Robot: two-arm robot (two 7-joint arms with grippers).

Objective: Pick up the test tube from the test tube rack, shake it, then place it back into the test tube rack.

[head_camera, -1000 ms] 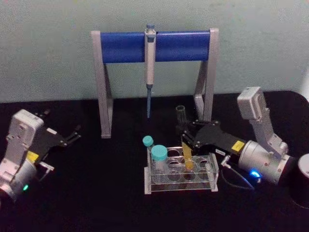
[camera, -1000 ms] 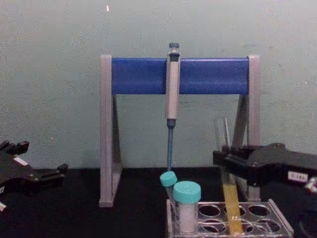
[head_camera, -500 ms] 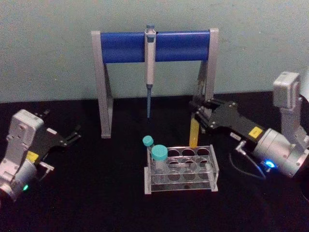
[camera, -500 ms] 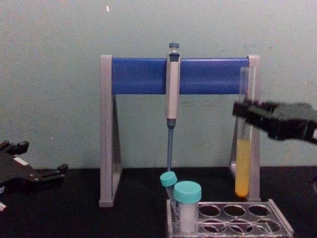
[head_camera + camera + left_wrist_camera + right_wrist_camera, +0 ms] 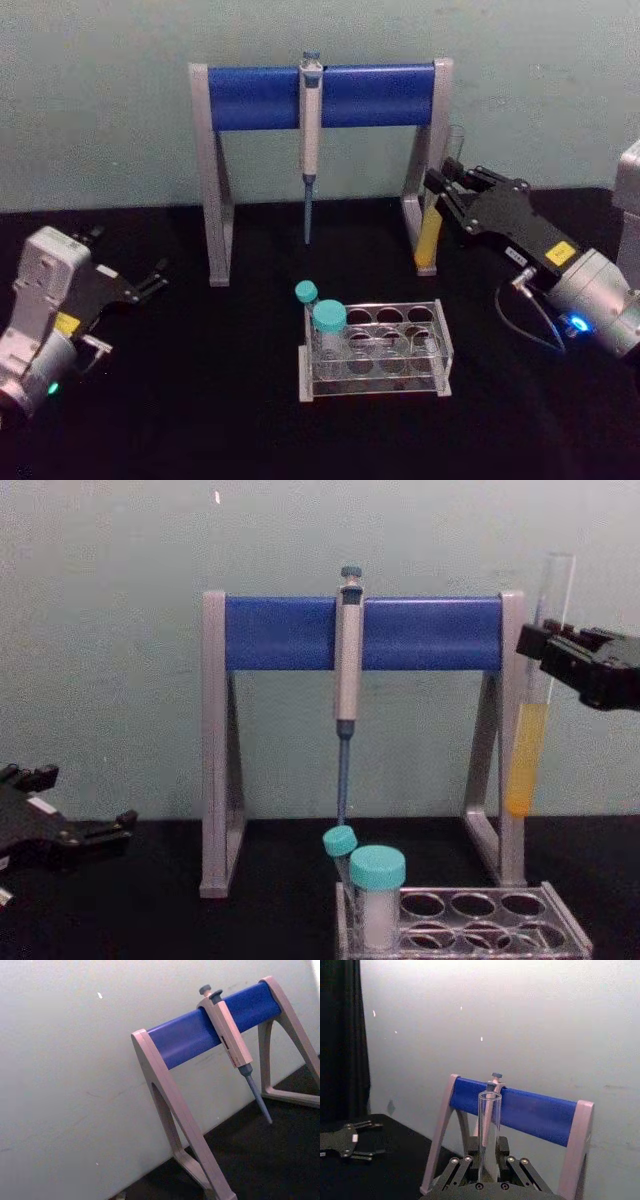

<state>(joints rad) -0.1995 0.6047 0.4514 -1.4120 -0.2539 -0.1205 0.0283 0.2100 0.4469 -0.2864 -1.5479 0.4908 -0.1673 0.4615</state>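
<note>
1. A black bench point(image 5: 200, 420) fills the lower half of the head view. One grey-and-blue pipette stand point(image 5: 250, 97) stands at upper centre, with one pipette point(image 5: 310, 120) hanging from its bar.
2. Two arms show. The right end effector point(image 5: 447, 185), at the right of the frame, is clenched on the test tube point(image 5: 430, 235) near its open top. The left end effector point(image 5: 150, 280) sits at lower left with its fingers spread, holding nothing, well apart from the rack.
3. One clear test tube rack point(image 5: 440, 350) sits at lower centre, below and left of the held tube and well apart from it.
4. There is one test tube. It hangs in the air before the stand's right leg. Its long axis is nearly upright, the top leaning slightly right, with yellow liquid at the rounded lower end. Shaking seems next, and the right arm is the nearer one for the return.
5. Two teal-capped tubes point(image 5: 330, 318) stand at the rack's left end.
</note>
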